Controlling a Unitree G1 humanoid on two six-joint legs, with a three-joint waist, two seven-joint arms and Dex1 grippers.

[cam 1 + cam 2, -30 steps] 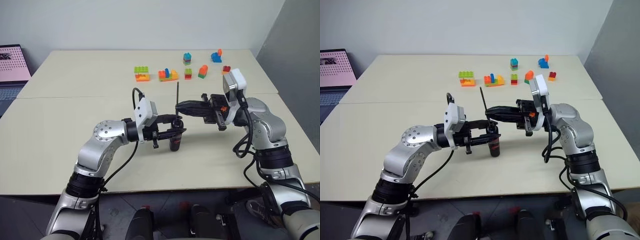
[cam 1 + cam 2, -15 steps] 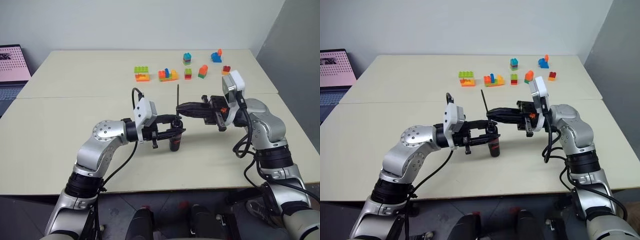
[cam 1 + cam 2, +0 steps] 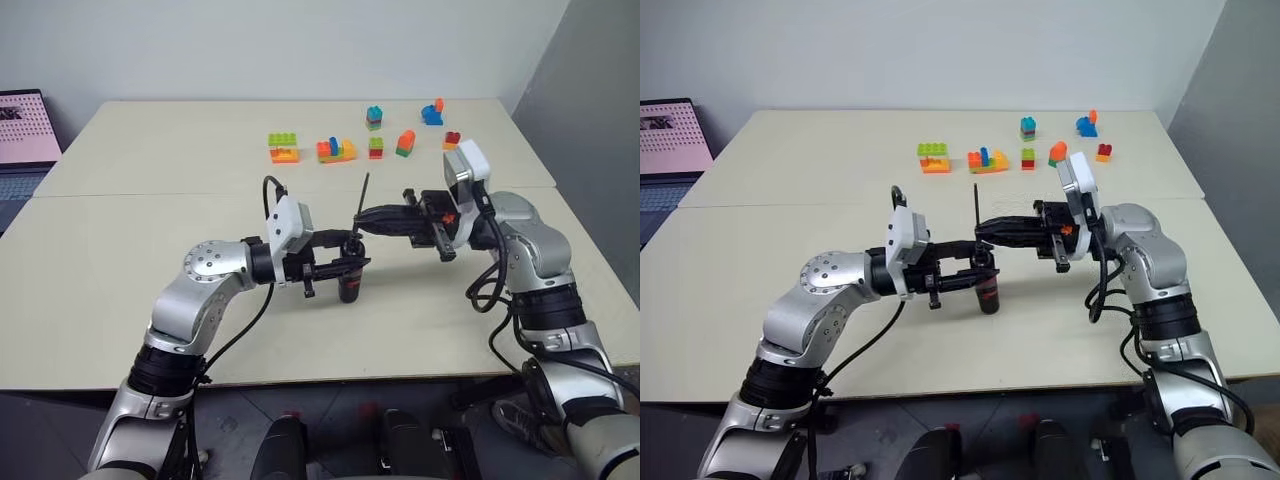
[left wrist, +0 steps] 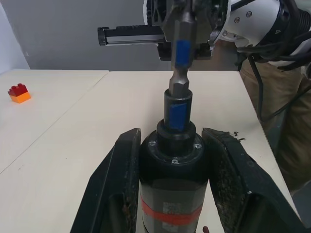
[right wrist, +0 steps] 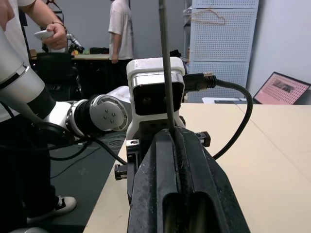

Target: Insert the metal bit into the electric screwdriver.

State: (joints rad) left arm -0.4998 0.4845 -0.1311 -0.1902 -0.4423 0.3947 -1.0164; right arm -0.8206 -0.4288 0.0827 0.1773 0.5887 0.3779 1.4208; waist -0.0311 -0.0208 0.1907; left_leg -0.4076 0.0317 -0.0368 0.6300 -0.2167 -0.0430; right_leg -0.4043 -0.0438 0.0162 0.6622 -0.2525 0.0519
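Tools meet at mid-worktop: the left tool [image 3: 350,261] is clamped on the electric screwdriver [image 3: 350,283], which is held upright with its base well above the surface, while the right tool [image 3: 362,218], fingers pressed together, pinches the metal bit [image 3: 362,190] just above it. From the left wrist, the bit's thick hexagonal end sits in or right at the screwdriver's socket [image 4: 178,104]; how deep it has gone cannot be told. The thin shaft leans slightly right in the left head view only, not in line with the upright screwdriver. That lean is the likely trouble: pushing down off-axis could jam the bit at the socket's mouth, bend the slender shaft, or let it slip through the pinch; a push could also tip the screwdriver in its clamp. Around them lies a pale beige worktop [image 3: 120,260], with coloured toy bricks [image 3: 335,150] scattered along the far side and a laptop [image 3: 25,130] at far left. Behind, people stand by a pegboard wall [image 5: 223,43].
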